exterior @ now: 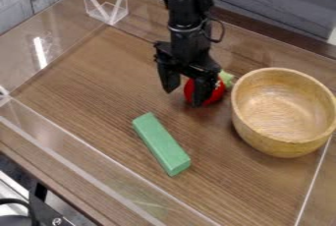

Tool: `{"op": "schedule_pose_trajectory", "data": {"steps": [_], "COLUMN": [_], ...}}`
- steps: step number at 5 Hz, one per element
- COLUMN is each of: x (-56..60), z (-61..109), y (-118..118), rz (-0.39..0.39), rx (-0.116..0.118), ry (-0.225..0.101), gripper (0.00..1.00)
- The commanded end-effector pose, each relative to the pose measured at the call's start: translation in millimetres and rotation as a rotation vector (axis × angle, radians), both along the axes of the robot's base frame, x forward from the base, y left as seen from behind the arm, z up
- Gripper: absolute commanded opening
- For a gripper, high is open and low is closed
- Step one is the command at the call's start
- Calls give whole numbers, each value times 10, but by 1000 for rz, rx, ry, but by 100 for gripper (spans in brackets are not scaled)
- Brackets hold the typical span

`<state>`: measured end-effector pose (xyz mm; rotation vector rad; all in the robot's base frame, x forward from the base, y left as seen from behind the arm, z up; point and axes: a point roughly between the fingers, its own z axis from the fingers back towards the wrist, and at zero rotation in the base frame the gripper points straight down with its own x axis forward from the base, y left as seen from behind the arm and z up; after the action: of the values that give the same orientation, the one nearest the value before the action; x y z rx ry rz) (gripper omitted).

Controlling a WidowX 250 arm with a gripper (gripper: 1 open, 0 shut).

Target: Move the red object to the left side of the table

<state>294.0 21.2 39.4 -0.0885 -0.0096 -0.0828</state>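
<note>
the fingers (188, 81) stand wide around the red fruit (203, 91), gripping nothing yet.

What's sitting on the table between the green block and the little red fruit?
Nothing: the camera view shows only bare wood-grain tabletop between the green block and the red fruit.

We see a big round bowl (281, 112) and, well apart from it, a long green block (161, 145).
</note>
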Motion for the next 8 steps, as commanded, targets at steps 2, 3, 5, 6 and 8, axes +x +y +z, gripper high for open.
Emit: {"op": "schedule_pose_trajectory", "data": {"steps": [2, 3, 5, 6, 8], "x": [13, 4, 10, -24, -4], "z": [257, 288, 63, -40, 106], "y": [-27, -98, -194, -184, -108], "rz": [3, 2, -3, 17, 21], "rx": [19, 26, 18, 19, 25], "ry": [-70, -75, -57, -59, -108], "gripper": [100, 100, 100, 0, 0]}}
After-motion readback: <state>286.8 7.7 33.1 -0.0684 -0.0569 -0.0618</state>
